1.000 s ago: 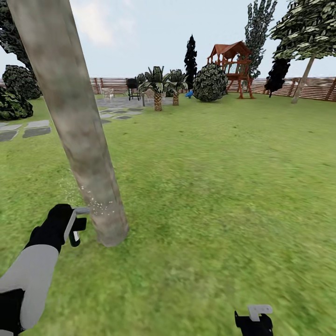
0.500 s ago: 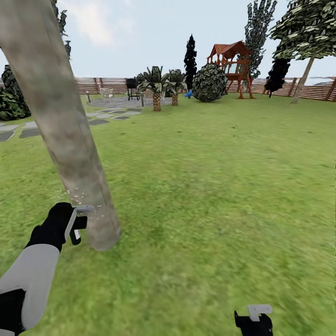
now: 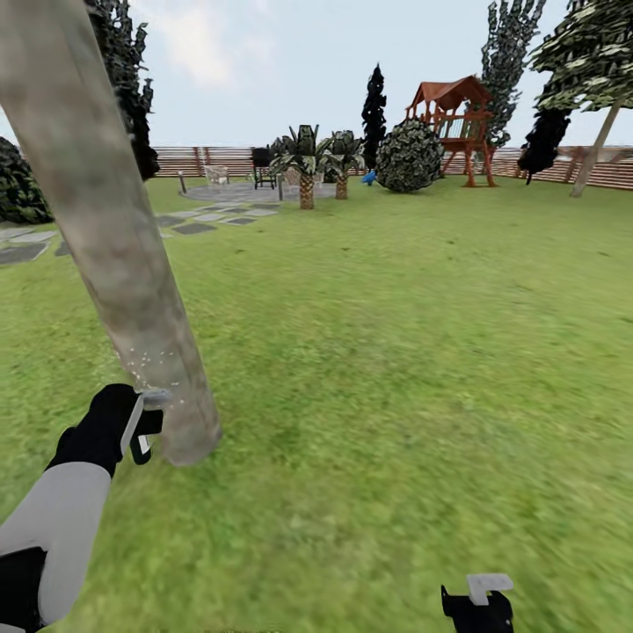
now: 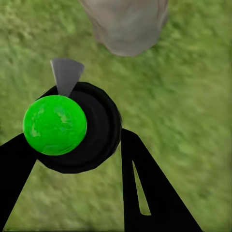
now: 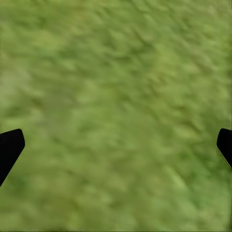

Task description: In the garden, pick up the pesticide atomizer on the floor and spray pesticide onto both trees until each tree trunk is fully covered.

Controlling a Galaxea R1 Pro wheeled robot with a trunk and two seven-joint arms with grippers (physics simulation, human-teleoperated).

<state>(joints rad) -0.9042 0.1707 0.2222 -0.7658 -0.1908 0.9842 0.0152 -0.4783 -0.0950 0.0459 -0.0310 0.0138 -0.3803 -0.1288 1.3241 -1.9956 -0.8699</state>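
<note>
Atomizer [image 4: 72,128] sits clamped between the two black fingers [image 4: 145,188] of the left gripper [image 3: 141,426]; in the left wrist view it is a round dark bottle seen end-on with a bright green cap and a grey nozzle pointing at the base of the tree trunk [image 3: 105,229]. In the head view the gripper is low at the left, just beside the trunk's foot, nozzle touching or nearly touching the bark, cannot tell which. White specks of pesticide [image 3: 145,365] scatter on the lower trunk just above the nozzle. Trunk is thick, mottled tan-grey, leaning toward upper left, rooted in the green lawn [image 3: 396,352]. Left arm has a grey forearm and black wrist. Right gripper [image 3: 479,602] is at the bottom edge of the head view, well apart from the trunk; in the right wrist view its fingers [image 5: 9,150] sit at opposite picture edges, spread wide over bare grass, holding nothing. Far back: a second tree [image 3: 598,61] at right, a wooden playhouse [image 3: 453,123], a round bush [image 3: 409,156], palms [image 3: 305,163], stone paving [image 3: 202,215] and a brown slat fence [image 3: 189,161].
</note>
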